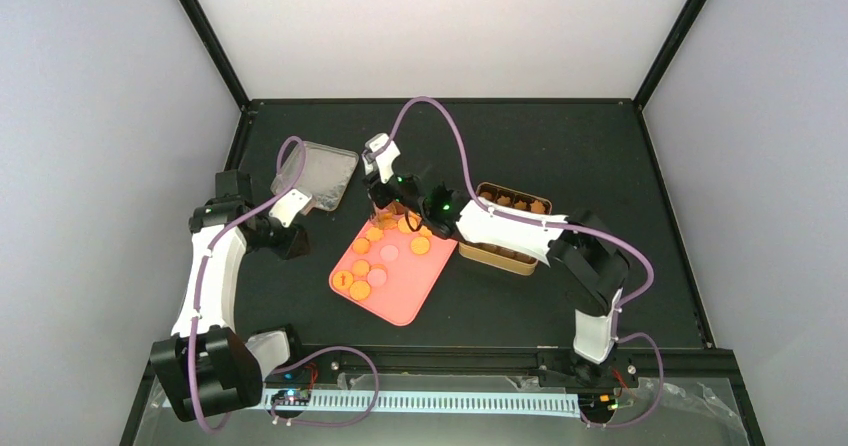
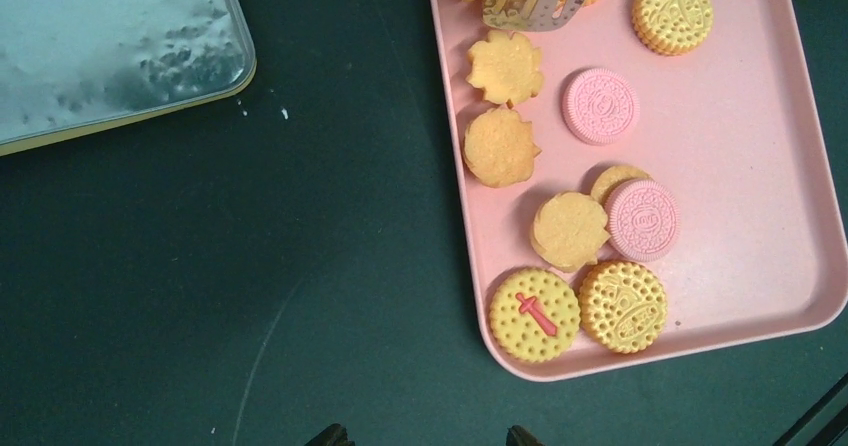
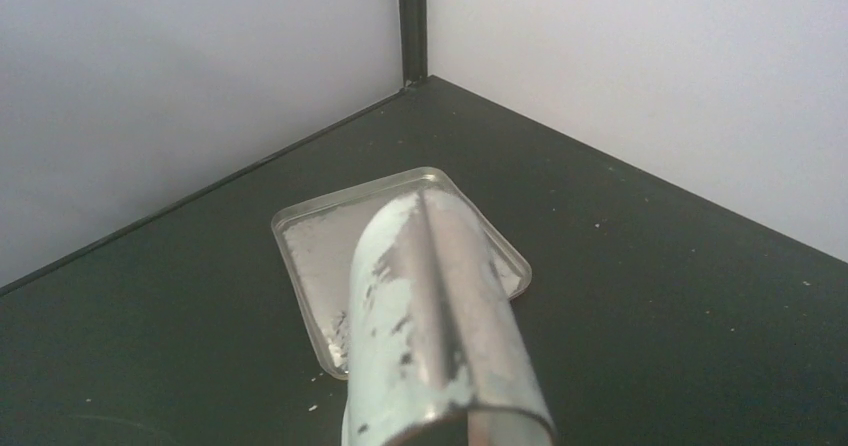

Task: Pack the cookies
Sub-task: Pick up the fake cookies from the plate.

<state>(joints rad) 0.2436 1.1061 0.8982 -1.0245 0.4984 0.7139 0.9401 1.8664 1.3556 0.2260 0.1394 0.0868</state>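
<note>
**Cookies** (image 2: 570, 228): round biscuits, yellow and pink, lying flat on the pink tray (image 2: 740, 166).
**Right pincer** (image 1: 380, 171): clamped on metal tongs (image 2: 535, 1). The tongs hang tips down, long axis near upright, over a yellow cookie at the tray's far end, directly beneath this pincer.
**Left pincer** (image 2: 422, 436): tips apart, holding nothing, hovering off the tray's left edge, with the cookies to its right.
**Gold tin** (image 1: 500, 256): just beside the tray, on the right pincer's side.
**Nearer arm for the pick, by judgement:** right.
</note>
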